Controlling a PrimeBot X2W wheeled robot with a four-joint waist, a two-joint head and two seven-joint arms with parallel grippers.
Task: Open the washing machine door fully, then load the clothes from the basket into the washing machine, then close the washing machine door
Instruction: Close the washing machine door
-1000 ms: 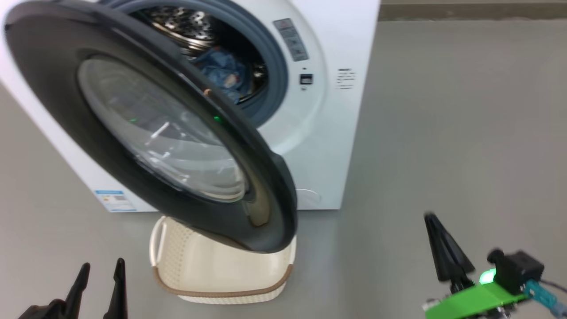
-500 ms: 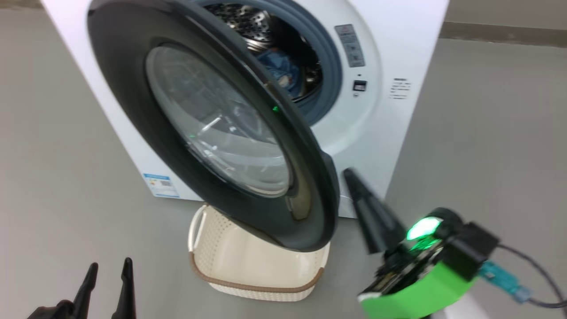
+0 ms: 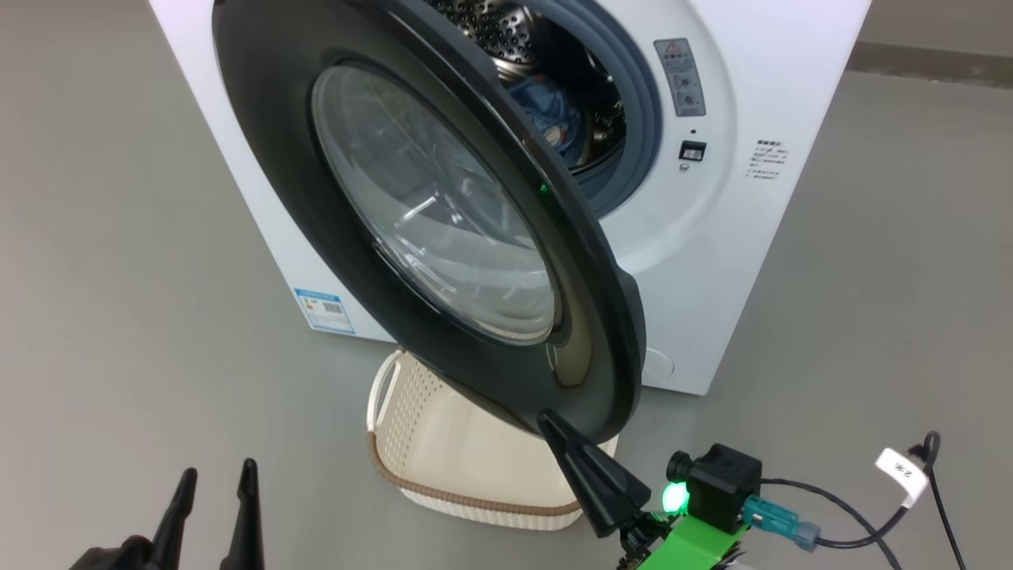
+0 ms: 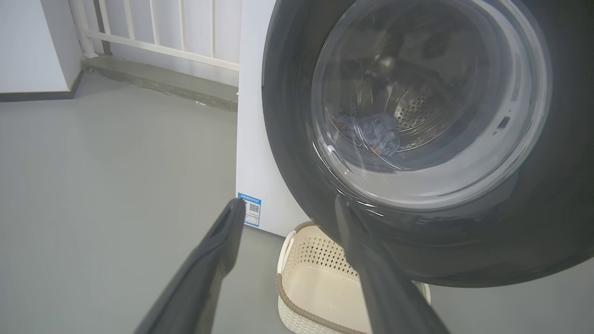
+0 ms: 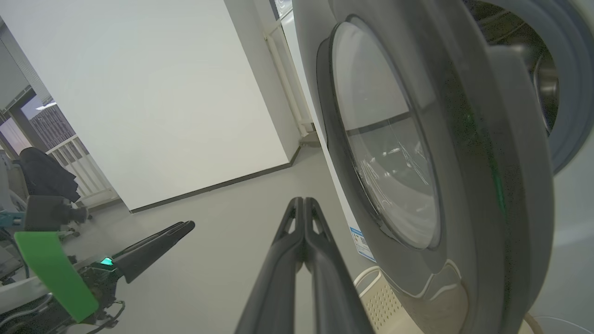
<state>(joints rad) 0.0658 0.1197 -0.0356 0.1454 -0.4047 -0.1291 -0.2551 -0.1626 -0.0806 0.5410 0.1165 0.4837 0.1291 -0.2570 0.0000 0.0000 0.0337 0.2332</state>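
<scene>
The washing machine stands white with its door swung partly open, black rim and glass bowl facing me. Blue clothes lie in the steel drum, also seen through the glass. The cream basket sits on the floor under the door and looks empty. My right gripper is shut, its tip by the door's lower outer rim; whether it touches I cannot tell. In the right wrist view the shut fingers point past the door. My left gripper hangs open at the lower left, holding nothing.
Grey floor surrounds the machine. A blue label sticker marks its lower left corner. A cable with a white tag trails at the right. A white wall and a railing stand behind; a dark chair is far left.
The head view has shifted, so the machine sits further right. My right gripper has swung in from the right to the door's lower rim. The left gripper has stayed open.
</scene>
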